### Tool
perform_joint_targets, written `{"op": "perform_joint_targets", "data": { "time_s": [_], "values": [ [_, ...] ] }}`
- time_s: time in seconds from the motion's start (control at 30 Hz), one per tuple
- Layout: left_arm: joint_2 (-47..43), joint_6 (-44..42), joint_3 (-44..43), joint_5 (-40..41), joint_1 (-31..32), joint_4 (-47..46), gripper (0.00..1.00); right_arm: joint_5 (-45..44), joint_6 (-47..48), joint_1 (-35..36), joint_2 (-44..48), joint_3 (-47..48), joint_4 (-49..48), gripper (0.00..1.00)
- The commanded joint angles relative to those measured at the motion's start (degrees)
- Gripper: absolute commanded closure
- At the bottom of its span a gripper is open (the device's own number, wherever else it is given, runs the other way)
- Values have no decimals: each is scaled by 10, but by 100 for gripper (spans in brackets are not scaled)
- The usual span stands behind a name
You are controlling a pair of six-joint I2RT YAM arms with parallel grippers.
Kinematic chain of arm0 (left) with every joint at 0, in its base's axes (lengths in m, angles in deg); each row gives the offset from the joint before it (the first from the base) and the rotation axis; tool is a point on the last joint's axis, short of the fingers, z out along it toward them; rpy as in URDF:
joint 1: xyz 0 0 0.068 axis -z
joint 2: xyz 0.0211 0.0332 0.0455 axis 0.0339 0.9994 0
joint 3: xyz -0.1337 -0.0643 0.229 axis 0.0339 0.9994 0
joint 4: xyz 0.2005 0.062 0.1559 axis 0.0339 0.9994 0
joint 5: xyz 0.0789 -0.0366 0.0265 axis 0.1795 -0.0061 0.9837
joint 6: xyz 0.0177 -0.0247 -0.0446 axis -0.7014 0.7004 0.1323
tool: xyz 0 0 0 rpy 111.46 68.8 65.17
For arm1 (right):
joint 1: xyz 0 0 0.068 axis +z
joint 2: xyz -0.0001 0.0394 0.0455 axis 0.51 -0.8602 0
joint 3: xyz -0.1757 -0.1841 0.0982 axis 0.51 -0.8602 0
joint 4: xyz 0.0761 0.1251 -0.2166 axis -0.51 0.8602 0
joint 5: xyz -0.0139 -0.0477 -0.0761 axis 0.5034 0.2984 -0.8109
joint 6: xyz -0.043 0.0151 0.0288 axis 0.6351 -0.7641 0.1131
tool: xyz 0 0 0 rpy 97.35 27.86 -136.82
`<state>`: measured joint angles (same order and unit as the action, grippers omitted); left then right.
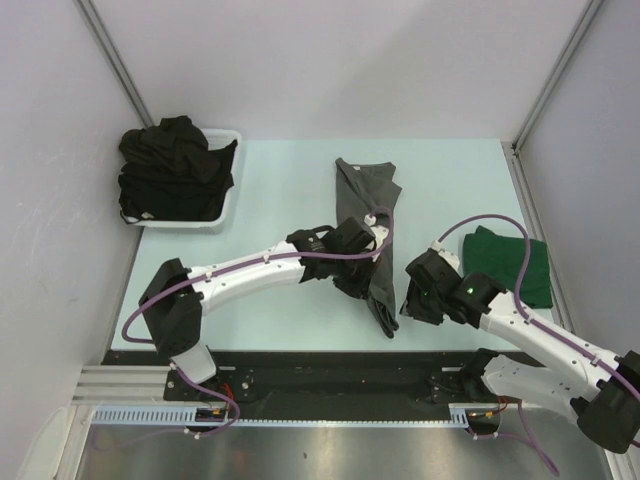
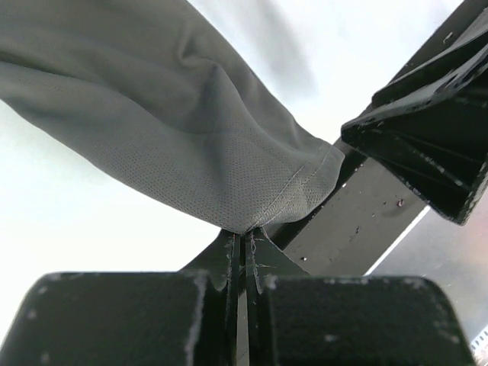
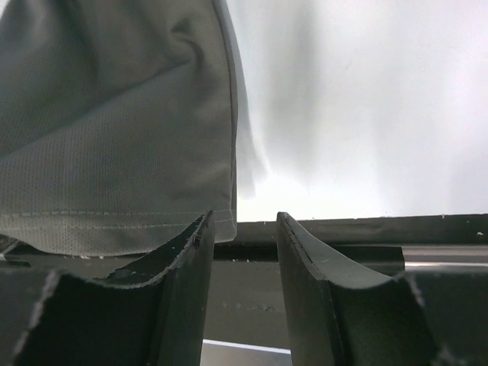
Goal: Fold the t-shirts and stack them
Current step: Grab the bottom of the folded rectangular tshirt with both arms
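Charcoal grey t-shirt [image 1: 362,190] lies mid table [image 1: 280,180] as a long, narrow, bunched strip running from the far side toward the near edge. Its middle is covered by the left arm's wrist, so the folds there can't be read.

Left gripper [image 2: 242,238] is fully closed and pinches a hemmed corner of the grey shirt. In the left wrist view the fabric fans up and to the left from the pinch. A black angular part [image 2: 427,130] at top right is cut off by the frame; can't tell what it is.

Right gripper [image 3: 244,223] has its jaws partly apart with nothing between them. The grey shirt's stitched hem hangs just beside its left finger [image 3: 191,259]; contact is unclear. From above, this gripper sits by the strip's near end, with its fingertips hidden under its own body.

Dark green t-shirt [image 1: 505,262] lies folded flat at the right side of the table, partly crossed by the right arm's cable. Black t-shirts [image 1: 170,165] are heaped in the white basket [image 1: 228,195] at the far left corner; the count can't be made out.
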<state>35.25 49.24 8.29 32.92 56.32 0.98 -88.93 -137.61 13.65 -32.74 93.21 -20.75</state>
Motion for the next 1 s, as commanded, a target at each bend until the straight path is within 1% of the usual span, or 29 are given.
{"op": "perform_joint_targets", "data": {
  "time_s": [0.0, 0.13, 0.27, 0.43, 0.5, 0.7, 0.8, 0.83, 0.9, 0.93, 0.97],
  "values": [
    [0, -16, -25, -8, -7, 5, 100, -15, -36, -17, 5, 19, -8, 56],
    [-6, -19, -25, -7, -11, 9, 100, 14, -75, -39, 6, 5, -53, 56],
    [-8, -21, -27, -6, -17, 16, 100, 32, -104, -42, 6, -15, -93, 54],
    [-10, -26, -34, -2, -21, 25, 100, 14, -138, -41, 27, -47, -127, 53],
    [-10, -27, -36, -2, -24, 27, 100, 7, -153, -41, 39, -57, -127, 52],
    [-17, -32, -38, 0, -33, 34, 100, 17, -199, -37, 63, -62, -65, 49],
    [-18, -33, -40, -3, -37, 36, 100, 14, -244, -34, 104, -74, -46, 41],
    [-17, -34, -40, -5, -36, 38, 100, 12, -255, -34, 113, -79, -47, 35],
    [-16, -35, -40, -7, -38, 39, 100, 8, -283, -34, 139, -95, -46, 29],
    [-14, -36, -41, -9, -37, 41, 100, 8, -292, -34, 147, -100, -45, 21],
    [-13, -37, -41, -11, -38, 41, 100, 9, -300, -34, 158, -110, -44, 16]
  ]
}}
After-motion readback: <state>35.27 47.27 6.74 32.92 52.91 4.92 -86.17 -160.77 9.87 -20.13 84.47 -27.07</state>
